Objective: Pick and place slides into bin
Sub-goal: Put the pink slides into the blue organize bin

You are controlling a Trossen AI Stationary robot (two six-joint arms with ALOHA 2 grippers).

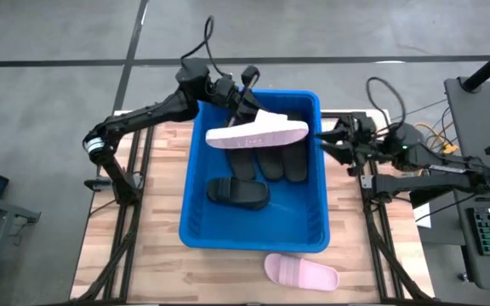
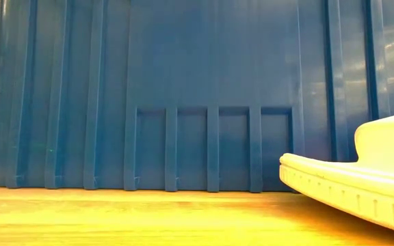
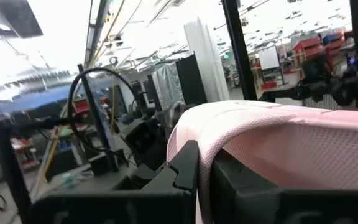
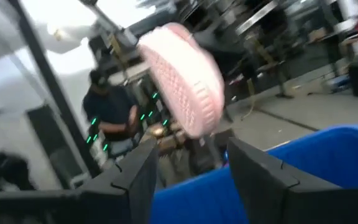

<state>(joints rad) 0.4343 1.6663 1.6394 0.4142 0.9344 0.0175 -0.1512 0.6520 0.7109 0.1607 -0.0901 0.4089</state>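
Note:
My left gripper (image 1: 247, 102) reaches over the far rim of the blue bin (image 1: 196, 183) and is shut on a pale pink slide (image 1: 258, 132), which hangs over the bin's far half. Three black slides (image 1: 270, 160) lie side by side on the bin's floor, and another black slide (image 1: 237, 192) lies nearer the front. A second pink slide (image 1: 301, 272) rests sole-down on the table in front of the bin. My right gripper (image 1: 323, 140) stands open at the bin's right rim with nothing between its fingers (image 4: 143, 169). My left gripper pinches the pink slide's ribbed strap (image 3: 202, 177) between its two fingers, one thin layer at the strap's edge. The fingers come from the bin's far left side, about level. The slide is lifted clear, lying crosswise above the bin and the black slides.
The bin fills the middle of the wooden table (image 1: 160, 255), and its near wall (image 2: 183, 96) blocks the low view. Free tabletop lies left of and in front of the bin. A person (image 4: 110, 106) is seen beyond the table.

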